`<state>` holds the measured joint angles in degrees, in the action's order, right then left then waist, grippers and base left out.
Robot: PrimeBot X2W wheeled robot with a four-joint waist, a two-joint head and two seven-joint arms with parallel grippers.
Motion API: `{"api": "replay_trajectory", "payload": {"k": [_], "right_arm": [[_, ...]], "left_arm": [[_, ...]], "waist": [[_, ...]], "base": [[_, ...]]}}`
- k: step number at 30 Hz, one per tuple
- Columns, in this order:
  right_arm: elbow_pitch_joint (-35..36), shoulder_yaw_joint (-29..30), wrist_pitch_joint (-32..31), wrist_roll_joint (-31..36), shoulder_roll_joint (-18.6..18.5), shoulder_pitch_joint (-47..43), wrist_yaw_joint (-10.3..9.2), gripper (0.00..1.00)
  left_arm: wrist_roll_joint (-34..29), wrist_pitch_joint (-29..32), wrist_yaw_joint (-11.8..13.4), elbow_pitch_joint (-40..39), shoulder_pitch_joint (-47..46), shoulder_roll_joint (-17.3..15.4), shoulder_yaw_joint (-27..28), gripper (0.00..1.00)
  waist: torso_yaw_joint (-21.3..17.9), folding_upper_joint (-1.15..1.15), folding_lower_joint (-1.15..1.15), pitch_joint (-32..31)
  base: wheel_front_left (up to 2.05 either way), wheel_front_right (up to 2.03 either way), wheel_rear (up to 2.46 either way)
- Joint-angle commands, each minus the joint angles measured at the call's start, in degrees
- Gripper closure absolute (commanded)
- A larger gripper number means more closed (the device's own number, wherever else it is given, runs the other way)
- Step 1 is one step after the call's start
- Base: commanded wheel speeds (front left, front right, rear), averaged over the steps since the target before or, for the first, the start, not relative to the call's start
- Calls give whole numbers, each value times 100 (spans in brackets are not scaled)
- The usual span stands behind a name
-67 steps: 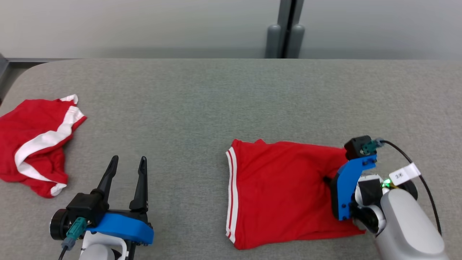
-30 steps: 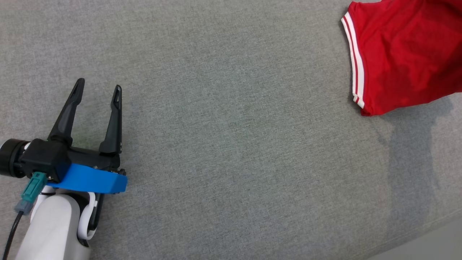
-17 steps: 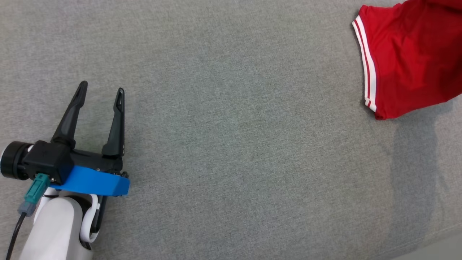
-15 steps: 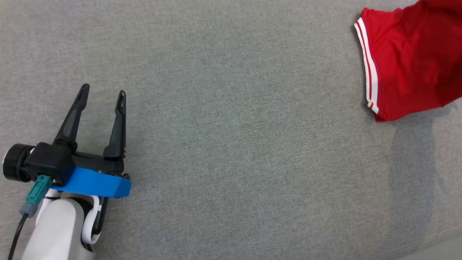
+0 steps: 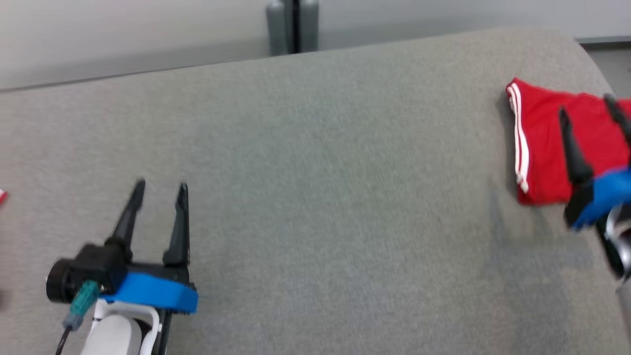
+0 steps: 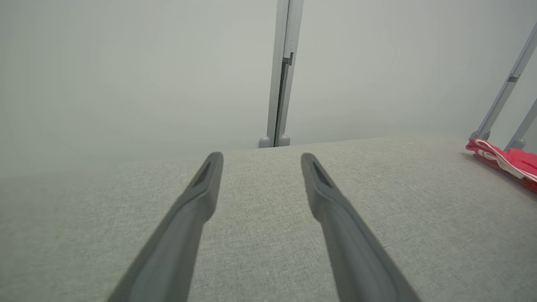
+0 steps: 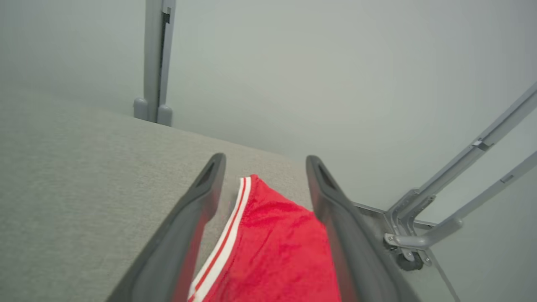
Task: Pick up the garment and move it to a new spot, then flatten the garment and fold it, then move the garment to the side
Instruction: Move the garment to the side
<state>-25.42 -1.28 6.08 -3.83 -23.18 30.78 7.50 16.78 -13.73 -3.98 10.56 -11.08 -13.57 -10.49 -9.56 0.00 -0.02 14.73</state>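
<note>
The garment (image 5: 542, 143) is a folded red piece with white stripes along one edge, lying flat near the right end of the grey table (image 5: 315, 172). My right gripper (image 5: 585, 104) is over it with its fingers spread open, nothing pinched. In the right wrist view the garment (image 7: 272, 243) lies below and between the open fingers of the right gripper (image 7: 265, 161). My left gripper (image 5: 161, 187) stands open and empty at the lower left, far from the garment. In the left wrist view, the left gripper (image 6: 261, 157) points across bare table, with the garment (image 6: 503, 161) at the far right.
A grey post (image 5: 292, 27) stands against the wall behind the table. The table's rounded right corner (image 5: 581, 54) is close to the garment. Beyond it stands a metal frame on a caster (image 7: 413, 251). A sliver of red cloth (image 5: 2, 196) shows at the left edge.
My right gripper has opened and let go of the garment, which now lies at the table's right end. The head camera has swung. The left gripper stays open.
</note>
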Motion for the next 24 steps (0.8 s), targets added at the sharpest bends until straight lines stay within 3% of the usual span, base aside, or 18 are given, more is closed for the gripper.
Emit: {"api": "replay_trajectory", "payload": {"k": [1, 14, 24], "right_arm": [[243, 110, 13, -188, 213, -465, 0, 0], [1953, 943, 12, -558, 1487, -2677, 0, 0], [2492, 1037, -142, -454, 1910, -3287, 0, 0]], "left_arm": [[42, -51, 35, 78, 159, 51, -8, 0], [92, -145, 54, 387, 770, 215, 79, 0], [17, -151, 18, 300, 1036, 345, 298, 0]], "waist": [[36, 0, 2, -240], [687, 0, 2, -1034], [850, 0, 2, -1237]], "base": [[0, 0, 0], [0, 0, 0], [0, 0, 0]]}}
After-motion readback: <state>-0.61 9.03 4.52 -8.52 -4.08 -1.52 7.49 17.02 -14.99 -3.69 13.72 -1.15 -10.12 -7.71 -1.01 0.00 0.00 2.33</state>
